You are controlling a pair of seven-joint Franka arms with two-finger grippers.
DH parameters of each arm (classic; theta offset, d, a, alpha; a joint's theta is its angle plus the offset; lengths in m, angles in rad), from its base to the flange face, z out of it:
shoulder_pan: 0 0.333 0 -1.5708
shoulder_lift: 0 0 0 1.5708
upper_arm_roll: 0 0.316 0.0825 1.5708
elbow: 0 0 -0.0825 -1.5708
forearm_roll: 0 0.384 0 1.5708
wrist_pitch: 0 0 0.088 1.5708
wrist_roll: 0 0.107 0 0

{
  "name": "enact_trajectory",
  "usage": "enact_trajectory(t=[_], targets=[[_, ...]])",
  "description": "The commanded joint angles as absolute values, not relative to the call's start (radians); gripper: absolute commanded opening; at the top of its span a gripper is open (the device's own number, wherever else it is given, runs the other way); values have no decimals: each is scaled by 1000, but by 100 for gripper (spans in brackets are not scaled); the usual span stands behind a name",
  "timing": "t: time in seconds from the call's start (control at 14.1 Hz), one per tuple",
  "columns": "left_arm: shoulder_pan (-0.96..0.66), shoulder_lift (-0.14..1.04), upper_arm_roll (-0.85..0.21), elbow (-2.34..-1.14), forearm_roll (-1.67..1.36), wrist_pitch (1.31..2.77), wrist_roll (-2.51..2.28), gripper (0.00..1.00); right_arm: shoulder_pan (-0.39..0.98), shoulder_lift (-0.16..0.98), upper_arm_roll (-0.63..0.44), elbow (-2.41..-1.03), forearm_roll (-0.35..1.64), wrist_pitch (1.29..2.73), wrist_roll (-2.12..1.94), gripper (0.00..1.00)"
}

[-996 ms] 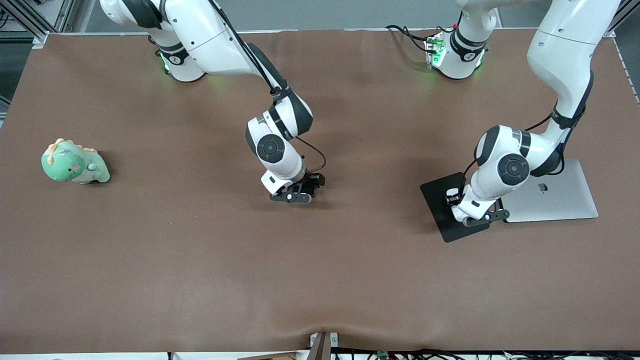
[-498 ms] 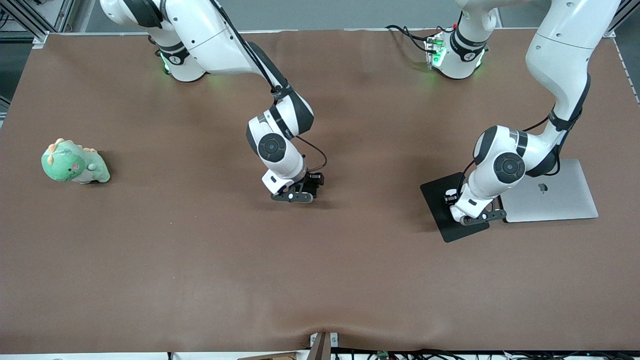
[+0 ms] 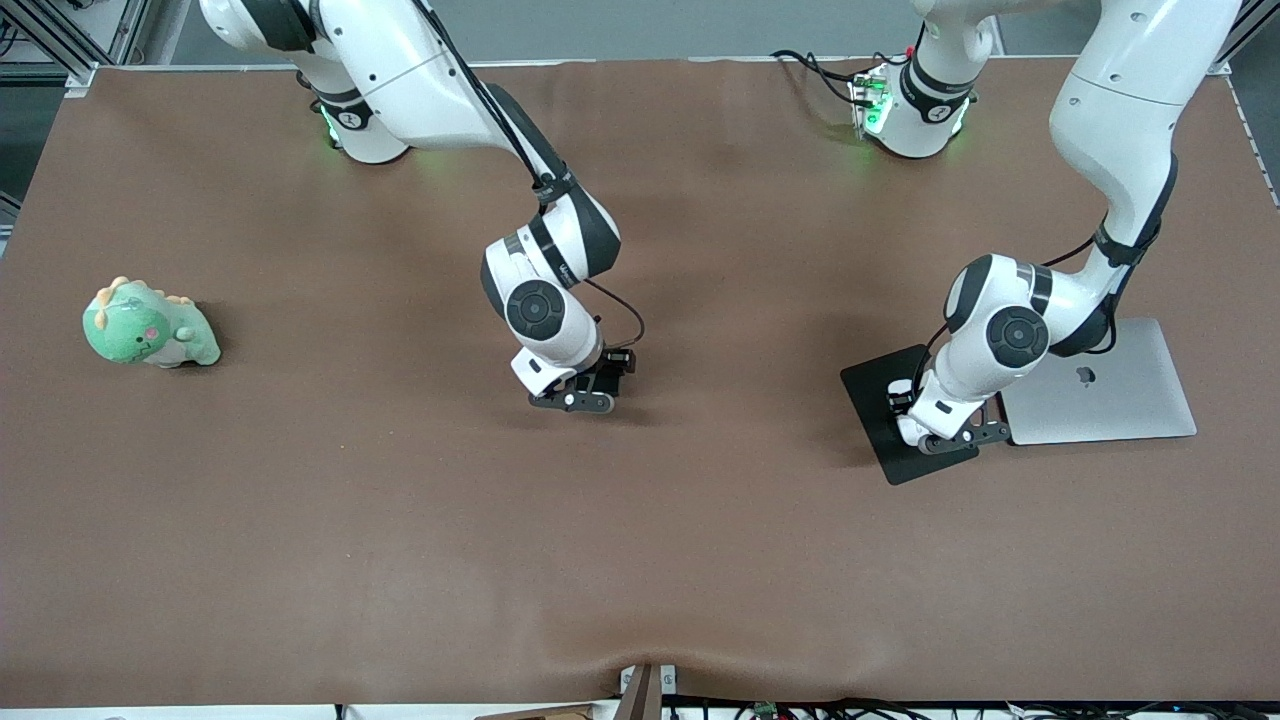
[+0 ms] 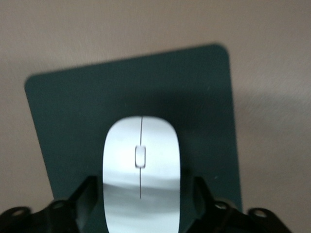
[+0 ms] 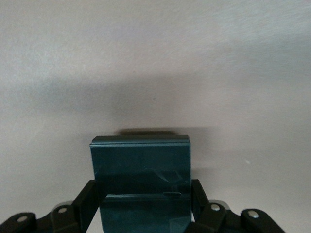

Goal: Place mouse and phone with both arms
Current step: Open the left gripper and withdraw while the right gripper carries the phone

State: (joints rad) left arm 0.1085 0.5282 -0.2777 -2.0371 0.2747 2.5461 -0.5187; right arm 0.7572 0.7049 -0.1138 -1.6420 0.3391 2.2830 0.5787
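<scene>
The white mouse (image 4: pixel 141 170) lies on the black mat (image 4: pixel 63 111), which sits beside the laptop at the left arm's end of the table. My left gripper (image 4: pixel 142 194) straddles the mouse and is open, with a gap between each finger and the mouse's sides. From the front camera this left gripper (image 3: pixel 945 435) hangs low over the mat (image 3: pixel 870 385) and hides most of the mouse. My right gripper (image 5: pixel 142 189) is shut on the black phone (image 5: pixel 141 160), a finger pressed against each side. That right gripper (image 3: pixel 575 398) is low over the bare middle of the table, hiding the phone beneath it.
A silver laptop (image 3: pixel 1100 385) lies closed against the mat's edge. A green dinosaur plush (image 3: pixel 148 325) sits toward the right arm's end of the table. Brown tabletop (image 3: pixel 640 550) stretches between the two grippers and toward the front camera.
The right gripper has shifted a little toward the right arm's end of the table. The left wrist has edged slightly the same way over the mat.
</scene>
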Motion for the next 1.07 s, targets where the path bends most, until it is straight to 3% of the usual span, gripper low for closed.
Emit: enact_trajectory(t=[0.0, 0.21, 0.57, 1.0], targets=[[113, 457, -288, -1967, 301, 2444, -522, 100, 762, 614, -156, -1672, 336, 2209, 614, 0], [118, 398, -311, -1824, 287, 2222, -468, 100, 752, 566, -201, -1693, 334, 2132, 609, 0], [120, 353, -354, -1586, 282, 1913, -427, 100, 701, 405, -245, -1876, 333, 2138, 529, 0], [121, 158, -356, -1545, 114, 1835, -367, 100, 700, 292, -394, -2038, 328, 2141, 370, 0]])
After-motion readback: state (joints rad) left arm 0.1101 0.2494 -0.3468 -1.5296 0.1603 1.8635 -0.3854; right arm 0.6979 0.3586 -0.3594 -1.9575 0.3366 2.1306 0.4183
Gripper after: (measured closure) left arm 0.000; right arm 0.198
